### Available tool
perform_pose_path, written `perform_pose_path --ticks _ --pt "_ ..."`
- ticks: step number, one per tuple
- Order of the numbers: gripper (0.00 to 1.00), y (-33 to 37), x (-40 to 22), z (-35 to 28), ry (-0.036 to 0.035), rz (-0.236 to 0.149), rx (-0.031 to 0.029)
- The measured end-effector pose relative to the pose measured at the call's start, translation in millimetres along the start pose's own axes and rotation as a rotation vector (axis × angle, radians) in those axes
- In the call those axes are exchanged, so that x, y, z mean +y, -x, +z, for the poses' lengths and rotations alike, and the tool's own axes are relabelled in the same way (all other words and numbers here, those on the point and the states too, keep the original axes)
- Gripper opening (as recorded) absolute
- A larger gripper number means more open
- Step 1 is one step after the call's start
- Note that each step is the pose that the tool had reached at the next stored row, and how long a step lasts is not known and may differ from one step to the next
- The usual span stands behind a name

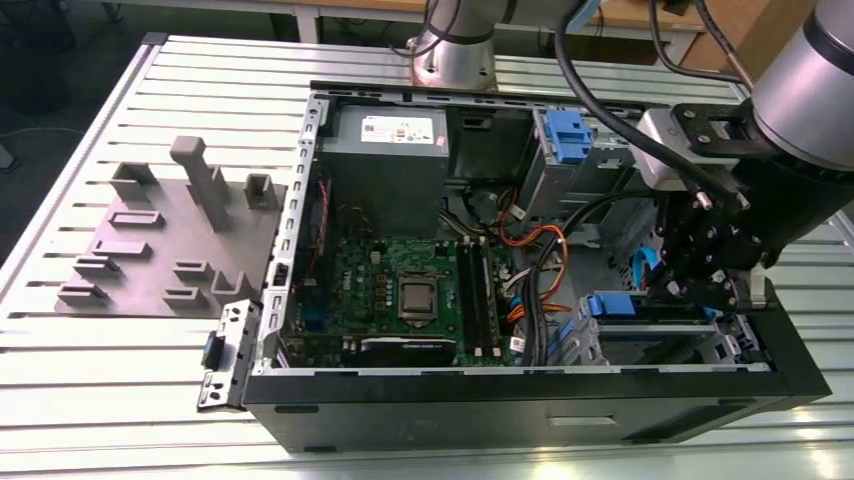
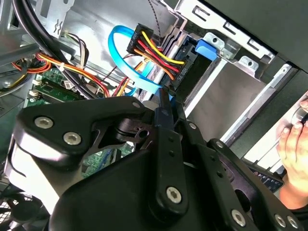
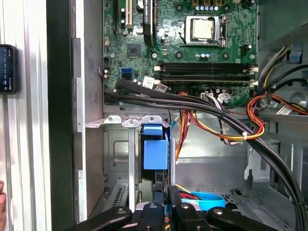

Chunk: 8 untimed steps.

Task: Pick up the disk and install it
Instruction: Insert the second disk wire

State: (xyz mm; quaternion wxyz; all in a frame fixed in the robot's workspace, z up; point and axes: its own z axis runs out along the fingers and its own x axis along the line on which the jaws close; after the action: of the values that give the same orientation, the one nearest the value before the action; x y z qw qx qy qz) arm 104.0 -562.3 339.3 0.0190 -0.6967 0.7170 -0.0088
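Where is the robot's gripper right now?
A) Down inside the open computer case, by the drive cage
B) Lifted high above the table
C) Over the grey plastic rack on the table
A: in the exterior view the gripper is down inside the open computer case, beside the blue handle on the drive cage.

The disk (image 3: 155,153) — blue-bracketed, edge-on — apparently seated in its bay.

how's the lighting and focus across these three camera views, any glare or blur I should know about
Exterior view: even light, with bright glare on the arm's silver link and soft sheen on the slatted table. Second wrist view: the gripper looms dark and soft up close, while the cables behind are sharp. First wrist view: the motherboard is crisp and evenly lit.
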Motion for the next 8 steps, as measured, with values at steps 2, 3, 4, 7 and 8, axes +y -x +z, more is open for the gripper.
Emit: perform_pose_path --ticks 2,3,4,7,8 --pt "0.16 0.0 0.2 0.5 -0.0047 -0.001 -0.0004" --pt "0.16 -0.1 0.4 0.7 -0.005 -0.001 -0.0004" --pt "0.16 -0.1 0.4 1.0 -0.0051 -0.001 -0.0004" --pt "0.16 -0.1 0.6 2.0 -0.0051 -0.001 -0.0011" --pt "0.16 -0.2 0.6 2.3 -0.0051 -0.001 -0.0011"
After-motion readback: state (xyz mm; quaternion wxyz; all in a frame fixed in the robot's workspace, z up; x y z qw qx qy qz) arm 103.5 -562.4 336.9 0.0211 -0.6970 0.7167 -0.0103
